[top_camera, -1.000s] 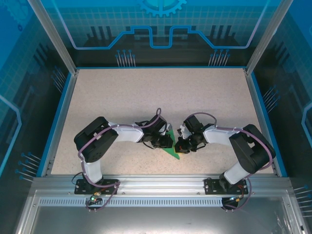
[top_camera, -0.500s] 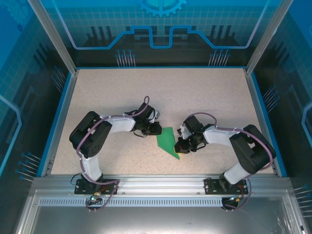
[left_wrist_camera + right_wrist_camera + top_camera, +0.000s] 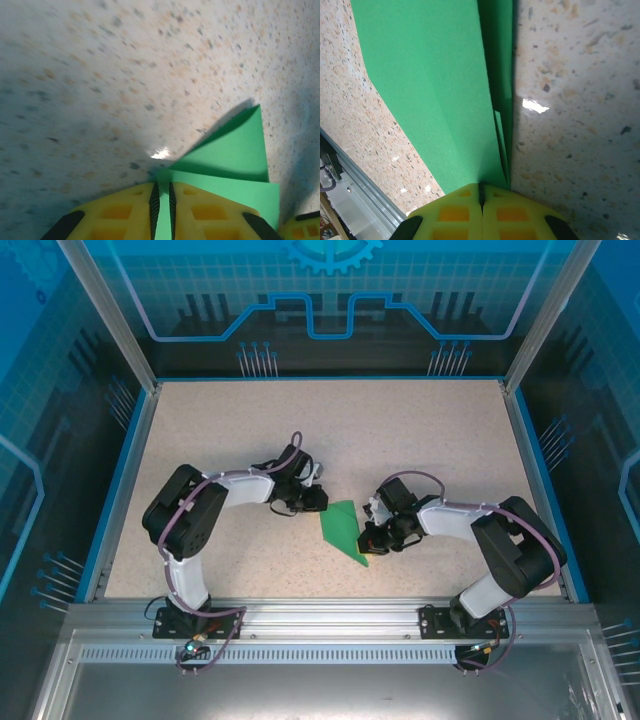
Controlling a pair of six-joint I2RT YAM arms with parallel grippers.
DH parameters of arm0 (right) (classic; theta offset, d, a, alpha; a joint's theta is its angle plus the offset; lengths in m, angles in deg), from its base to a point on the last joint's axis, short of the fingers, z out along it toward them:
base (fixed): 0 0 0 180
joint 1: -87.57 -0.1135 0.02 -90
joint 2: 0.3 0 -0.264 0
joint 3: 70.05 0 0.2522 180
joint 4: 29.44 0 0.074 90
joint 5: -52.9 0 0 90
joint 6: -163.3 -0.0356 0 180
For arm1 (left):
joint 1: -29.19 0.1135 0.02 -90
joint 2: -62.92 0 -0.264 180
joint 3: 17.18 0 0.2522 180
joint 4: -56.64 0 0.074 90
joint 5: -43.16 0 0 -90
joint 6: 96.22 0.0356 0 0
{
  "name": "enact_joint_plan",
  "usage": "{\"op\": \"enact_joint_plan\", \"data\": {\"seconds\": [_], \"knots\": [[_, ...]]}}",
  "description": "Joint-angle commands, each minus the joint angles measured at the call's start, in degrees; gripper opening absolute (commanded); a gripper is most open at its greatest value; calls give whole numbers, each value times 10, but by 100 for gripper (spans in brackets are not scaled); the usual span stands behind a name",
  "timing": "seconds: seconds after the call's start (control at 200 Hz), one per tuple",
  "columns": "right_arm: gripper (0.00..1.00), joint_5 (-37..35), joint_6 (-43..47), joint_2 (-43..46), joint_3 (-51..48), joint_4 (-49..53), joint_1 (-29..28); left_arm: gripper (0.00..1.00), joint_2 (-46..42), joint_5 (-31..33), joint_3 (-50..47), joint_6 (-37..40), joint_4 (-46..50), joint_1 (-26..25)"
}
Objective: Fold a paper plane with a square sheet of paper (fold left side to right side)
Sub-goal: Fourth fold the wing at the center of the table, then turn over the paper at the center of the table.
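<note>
The square sheet of paper (image 3: 343, 530) is bright green and folded into a pointed shape, lying flat on the speckled table between my two grippers. My left gripper (image 3: 318, 502) sits at its upper-left corner. In the left wrist view the paper (image 3: 235, 155) shows a raised flap, and the left gripper (image 3: 162, 184) has its jaws a narrow slit apart with green showing through the gap. My right gripper (image 3: 368, 538) is at the sheet's right edge. In the right wrist view that gripper (image 3: 481, 187) is shut on the edge of the paper (image 3: 435, 90).
A blue rim (image 3: 120, 490) borders the table on the left, back and right. An aluminium rail (image 3: 320, 615) runs along the near edge, close to the paper's lower tip, and also appears in the right wrist view (image 3: 350, 200). Bare speckled tabletop stretches behind both arms.
My left gripper has drawn back off the paper toward the rear left, uncovering the sheet, and its jaws have parted slightly. The right gripper and the paper have stayed put.
</note>
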Motion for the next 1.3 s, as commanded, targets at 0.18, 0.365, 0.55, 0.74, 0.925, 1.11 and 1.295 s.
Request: {"op": "enact_joint_plan", "data": {"seconds": [0.18,0.365,0.55,0.74,0.925,1.11,1.295], "knots": [[0,-32,7,-22,-23,34,-18,19,-10,52,34,28,45,43],[26,-24,-2,44,-15,-7,-17,28,-104,11,-44,-33,-9,42],[60,-124,12,159,-6,37,-9,44,-203,-25,-150,-137,-105,13],[82,-175,20,267,-26,72,13,50,-223,-25,-173,-193,-140,-43],[92,-171,10,342,-64,71,29,49,-179,-19,-158,-203,-145,-67],[94,-169,8,383,-89,86,47,45,-123,-28,-136,-212,-163,-83],[94,-158,10,395,-103,87,58,44,-92,-37,-125,-220,-188,-88]]}}
